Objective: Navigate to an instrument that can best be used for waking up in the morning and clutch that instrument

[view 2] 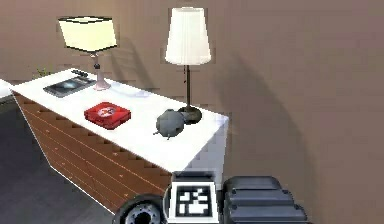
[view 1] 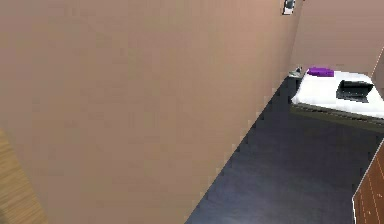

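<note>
**A:** Where is the pincer?

**B:** At the arm side view's bottom edge. The pincer (view 2: 140, 212) is a dark rounded body just right of the white marker square (view 2: 195, 200). Its far end can't be made out, so I cannot tell whether the fingers are spread or pressed together, or whether it holds anything.

**A:** And the thing for waking up?

**B:** I take the dark round thing (view 2: 170, 122) for the alarm clock, going by its shape. It sits on the white top of the bench (view 2: 148, 100), up the picture from the pincer and to the left. That puts it farther out on the arm's side, with the bench's near edge between the two.

**A:** Any long axis to line up with?

**B:** None that I can see, since it looks roundish. The tight spot is the white-shaded lamp (view 2: 187, 40). Its dark base is just beside the round thing on the right, and I can't say whether they touch. A reach would probably best come in from the left.

**A:** What's on that side?

**B:** A red flat box (view 2: 107, 113), near but apart, with its contents unseen. Beyond it stands a cream-shaded lamp (view 2: 86, 35).

**A:** Any other containers?

**B:** The bench's wooden drawers (view 2: 90, 165) look pushed in, so their contents are hidden.

**A:** And ahead?

**B:** A bed (view 1: 322, 97) far across the dark floor, with a purple pillow (view 1: 320, 71).
</note>
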Available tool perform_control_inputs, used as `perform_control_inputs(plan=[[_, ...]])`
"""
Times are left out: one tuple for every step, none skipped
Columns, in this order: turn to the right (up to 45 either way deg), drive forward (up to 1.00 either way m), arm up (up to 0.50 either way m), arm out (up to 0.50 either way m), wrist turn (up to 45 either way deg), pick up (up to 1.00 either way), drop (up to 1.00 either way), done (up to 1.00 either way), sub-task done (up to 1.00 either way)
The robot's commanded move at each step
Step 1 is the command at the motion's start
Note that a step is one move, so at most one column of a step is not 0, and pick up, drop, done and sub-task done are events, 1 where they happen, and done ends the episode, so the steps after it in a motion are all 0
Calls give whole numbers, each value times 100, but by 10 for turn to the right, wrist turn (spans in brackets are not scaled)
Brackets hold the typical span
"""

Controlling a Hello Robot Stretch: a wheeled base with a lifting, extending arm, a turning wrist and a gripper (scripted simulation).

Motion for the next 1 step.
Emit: perform_control_inputs(plan=[[0, 0, 0, 46, 0, 0, 0, 0, 0]])
